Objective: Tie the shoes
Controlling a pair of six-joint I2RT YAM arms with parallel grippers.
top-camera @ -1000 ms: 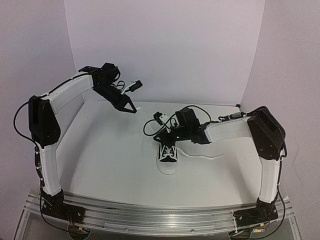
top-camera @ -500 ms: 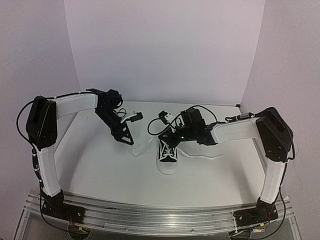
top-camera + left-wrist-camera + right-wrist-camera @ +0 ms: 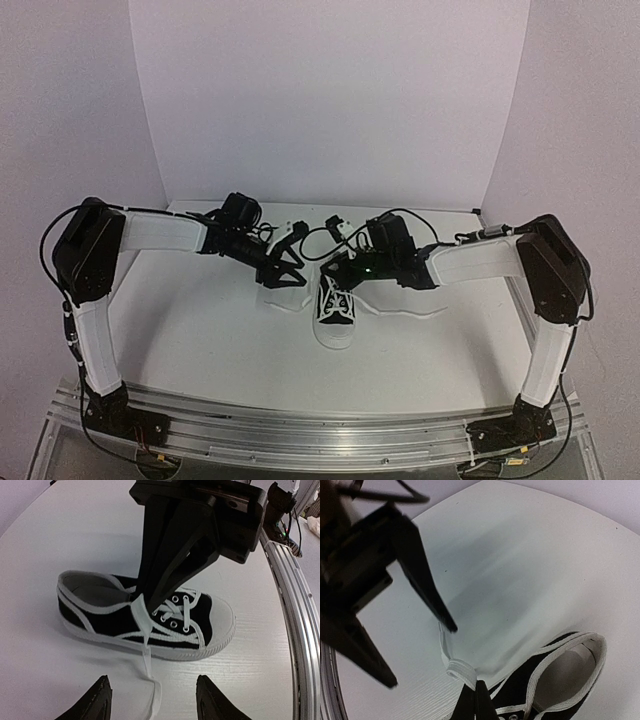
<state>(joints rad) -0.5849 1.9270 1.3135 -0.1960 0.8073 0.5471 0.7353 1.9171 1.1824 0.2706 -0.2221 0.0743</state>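
Observation:
The shoe is a small black sneaker with a white toe cap, standing mid-table with its toe toward the arms. My right gripper is shut on the white lace just above the shoe's left side, holding it slack. From there the lace drops to the table and trails between my left gripper's fingertips. My left gripper is open, low over the table just left of the shoe. It holds nothing. The left wrist view shows its black fingers spread either side of the lace.
The other lace lies loose on the table to the right of the shoe. An aluminium rail runs along the near edge. Pale walls close in the back and both sides. Cables hang off both wrists.
My left arm has swung down and right from the back left to the shoe's side, and its gripper has gone from shut to open. The right gripper has closed on the lace.

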